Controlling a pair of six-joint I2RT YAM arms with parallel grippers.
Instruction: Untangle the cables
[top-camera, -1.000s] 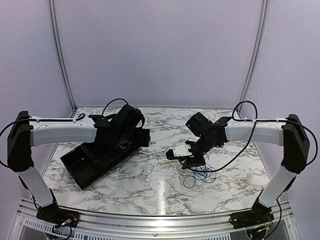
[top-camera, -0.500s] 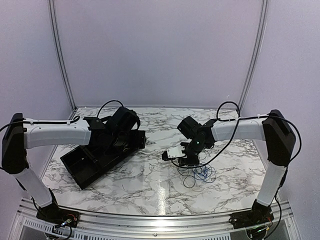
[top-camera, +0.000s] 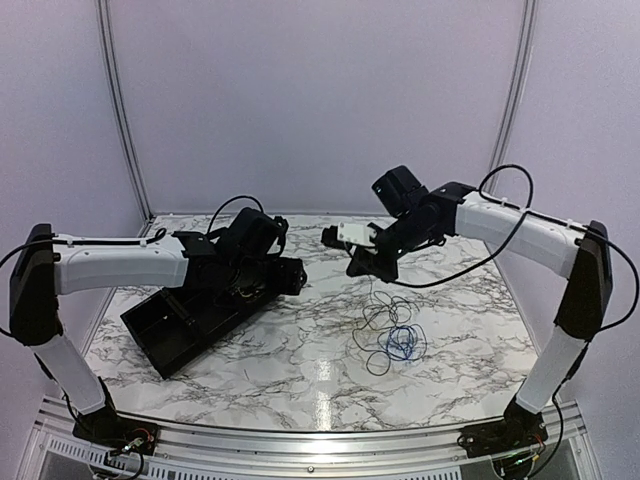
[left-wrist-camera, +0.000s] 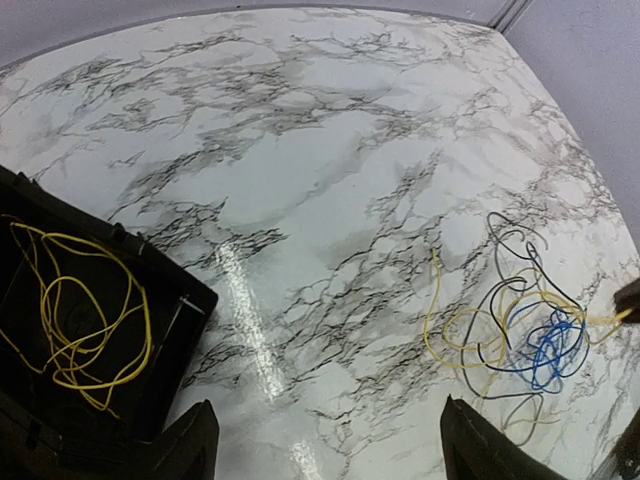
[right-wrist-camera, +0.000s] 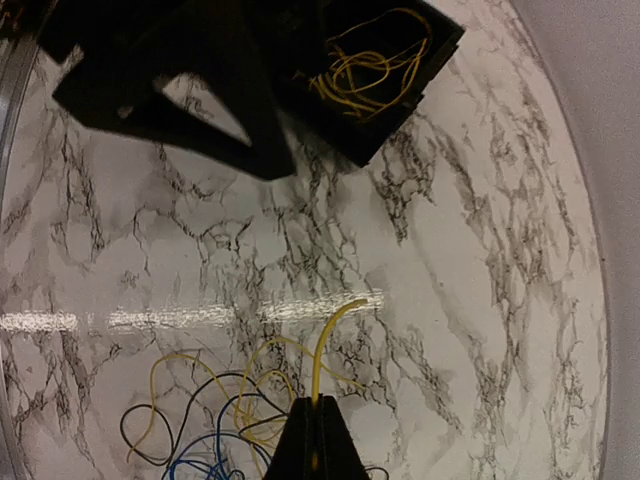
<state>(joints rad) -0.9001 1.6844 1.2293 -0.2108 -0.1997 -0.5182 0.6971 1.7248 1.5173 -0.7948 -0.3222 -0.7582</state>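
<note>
Right end effector (right-wrist-camera: 313, 408) on yellow cable (right-wrist-camera: 321, 338)

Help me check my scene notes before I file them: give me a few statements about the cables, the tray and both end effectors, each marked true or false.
1. The right end effector is shut on a yellow cable. True.
2. The black tray holds nothing. False: a second yellow cable lies looped inside it.
3. The left end effector is open and grips nothing. True.
4. The blue cable lies on its own, apart from the others. False: it is tangled with the black cable and the yellow cable on the marble table.
</note>
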